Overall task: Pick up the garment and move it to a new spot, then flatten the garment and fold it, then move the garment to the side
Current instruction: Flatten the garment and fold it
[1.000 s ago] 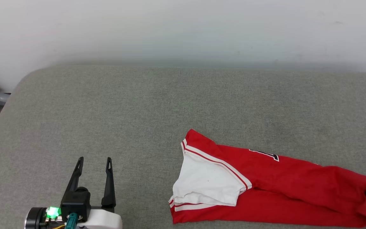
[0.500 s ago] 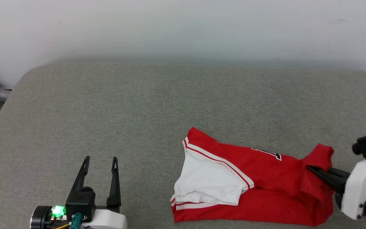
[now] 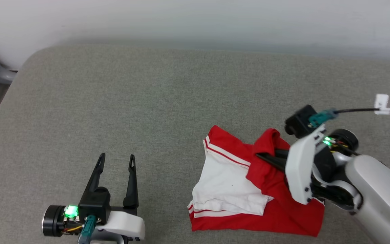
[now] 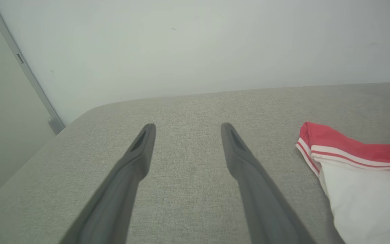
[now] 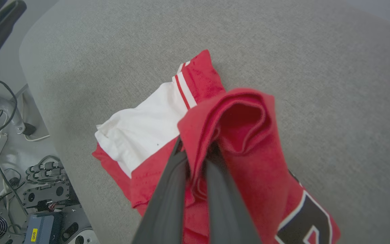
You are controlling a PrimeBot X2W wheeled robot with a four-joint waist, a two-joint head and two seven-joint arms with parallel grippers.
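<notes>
**Fold in hand: right hand (image 3: 259, 156) holds up one end of the red short-sleeved T-shirt with white sleeves (image 3: 269, 217)**

The T-shirt lies on the right part of the grey fabric-covered table (image 3: 147, 101), close to the edge nearest the robot. Its white sleeve (image 3: 225, 189), with red-and-white stripe trim, is uppermost at the left end. The robot's right hand has its two long dark fingers pinched shut on a bunch of red cloth. It holds the bunch raised over the middle of the shirt, so the fabric doubles over itself. In the right wrist view the cloth curls over the fingertips. The left hand (image 3: 117, 156) hovers wide open and empty over bare table, well apart to the left of the shirt. To my eye this is the folding step, with the right end meant to go over the sleeve end. The next move calls for laying the gripped edge down square on that end, then letting go without dragging the layer back
</notes>
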